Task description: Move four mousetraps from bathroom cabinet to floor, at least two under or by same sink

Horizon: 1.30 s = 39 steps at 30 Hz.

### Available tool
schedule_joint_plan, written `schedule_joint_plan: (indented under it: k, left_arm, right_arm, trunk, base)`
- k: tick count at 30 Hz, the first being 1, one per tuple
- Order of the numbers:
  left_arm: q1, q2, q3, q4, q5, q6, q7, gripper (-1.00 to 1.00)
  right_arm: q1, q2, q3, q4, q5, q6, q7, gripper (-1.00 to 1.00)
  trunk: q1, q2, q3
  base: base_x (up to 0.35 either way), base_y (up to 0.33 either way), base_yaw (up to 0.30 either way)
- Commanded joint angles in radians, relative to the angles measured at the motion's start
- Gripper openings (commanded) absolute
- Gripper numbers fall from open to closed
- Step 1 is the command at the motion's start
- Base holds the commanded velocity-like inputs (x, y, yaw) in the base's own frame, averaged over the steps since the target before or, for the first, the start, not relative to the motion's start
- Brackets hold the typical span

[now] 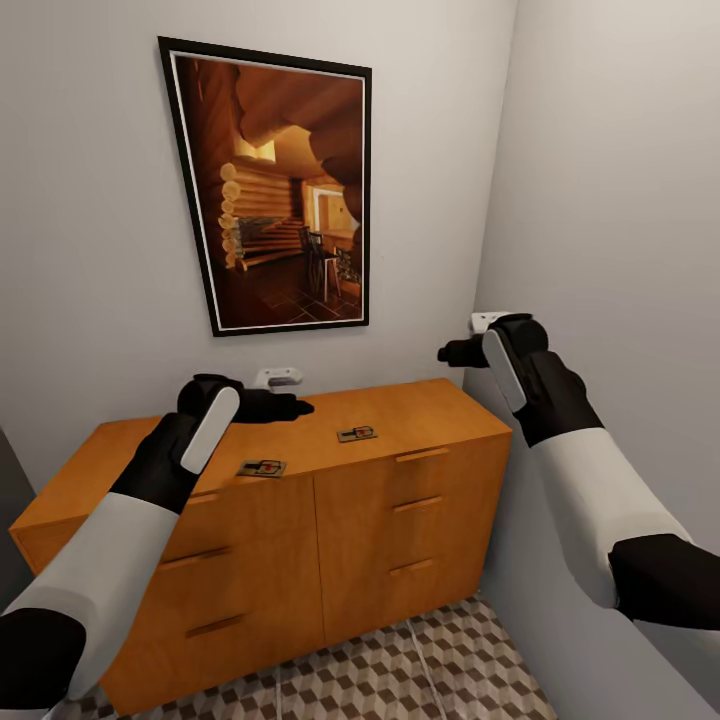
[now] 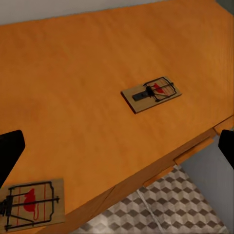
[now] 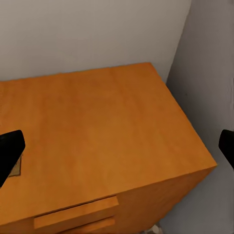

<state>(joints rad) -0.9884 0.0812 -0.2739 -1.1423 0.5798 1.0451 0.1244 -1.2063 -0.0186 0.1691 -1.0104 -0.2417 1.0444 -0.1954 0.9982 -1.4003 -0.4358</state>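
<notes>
The robot stood in front of the cabinet (image 1: 300, 520), which filled a corner of the room under a framed picture (image 1: 275, 190). Two mousetraps lay on its flat top, well apart from each other. The nearer mousetrap (image 1: 262, 467) lay close to the front edge, at about 8 o'clock from the farther mousetrap (image 1: 357, 433), which sat closer to the middle of the top. In the left wrist view both were seen again: one (image 2: 151, 93) in the open wood and one (image 2: 31, 203) beside the front edge.

The left pincer (image 1: 285, 393) hovered over the top of the cabinet, at about 1 o'clock from the nearer mousetrap, and held nothing. Its fingers stood wide apart, as the dark tips at both sides of the left wrist view suggested. The right pincer (image 1: 478, 338) hung above the right end of the cabinet, close to the side wall, also wide and empty.

I judged that the task was at an early or middle stage. No trap was seen on the bathroom floor (image 1: 400, 670), of which only a small patterned strip showed at 6 o'clock from the cabinet. I could not tell where the other two traps were. At least these two waited to be grasped and carried down.
</notes>
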Motion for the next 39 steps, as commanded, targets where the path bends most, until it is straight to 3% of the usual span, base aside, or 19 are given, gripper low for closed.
schedule_joint_plan:
  k: [1, 16, 20, 30, 39]
  left_arm:
    - [-0.001, 0.004, -0.005, -0.001, 0.015, 0.002, 0.01, 1.0]
    - [-0.001, 0.048, -0.015, -0.004, 0.025, 0.002, 0.011, 1.0]
    - [-0.001, 0.055, -0.016, -0.005, 0.024, 0.002, 0.011, 1.0]
    - [-0.001, 0.066, -0.016, -0.01, 0.008, 0.002, 0.012, 1.0]
    - [-0.001, 0.068, -0.017, -0.024, -0.038, 0.002, 0.012, 1.0]
  right_arm:
    - [-0.001, -0.001, 0.006, -0.001, -0.011, 0.003, -0.01, 1.0]
    - [0.002, 0.006, 0.022, 0.019, -0.016, 0.003, -0.01, 1.0]
    - [0.012, 0.023, 0.031, 0.02, -0.017, 0.003, -0.009, 1.0]
    - [0.047, 0.111, 0.079, 0.07, -0.024, 0.003, -0.004, 1.0]
    - [0.052, 0.121, 0.084, 0.118, -0.024, 0.003, -0.003, 1.0]
  trunk:
    - [0.0, -0.001, -0.001]
    - [0.0, -0.001, -0.001]
    - [0.0, -0.001, -0.001]
    - [0.0, -0.001, -0.001]
    - [0.0, -0.001, -0.001]
  base:
    - [0.0, 0.0, 0.0]
    - [0.0, 0.0, 0.0]
    - [0.0, 0.0, 0.0]
    - [0.0, 0.0, 0.0]
    - [0.0, 0.0, 0.0]
